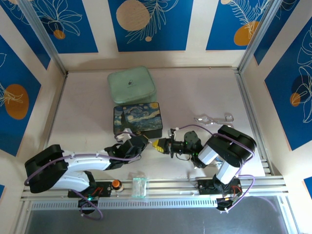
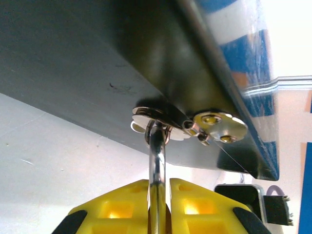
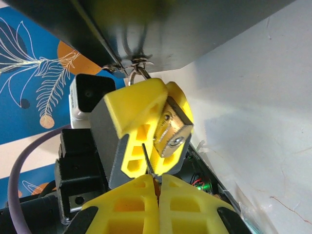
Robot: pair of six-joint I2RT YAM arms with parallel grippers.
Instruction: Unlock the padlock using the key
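Padlock (image 3: 171,127) hanging at the near side of the painted box (image 1: 137,118), key (image 3: 147,161) close by it.
The right tool (image 3: 158,190) is clenched on the thin key. The left tool (image 2: 157,200) grips the padlock's body, whose shackle is hooked through the box's latch (image 2: 214,124). The box sits mid-surface (image 1: 204,92).

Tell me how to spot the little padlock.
Find the starry painted box in the middle of the table. At its near edge, the left gripper pinches the padlock. It is brass with a silver loop, unlike the flat silver latch it hooks through.
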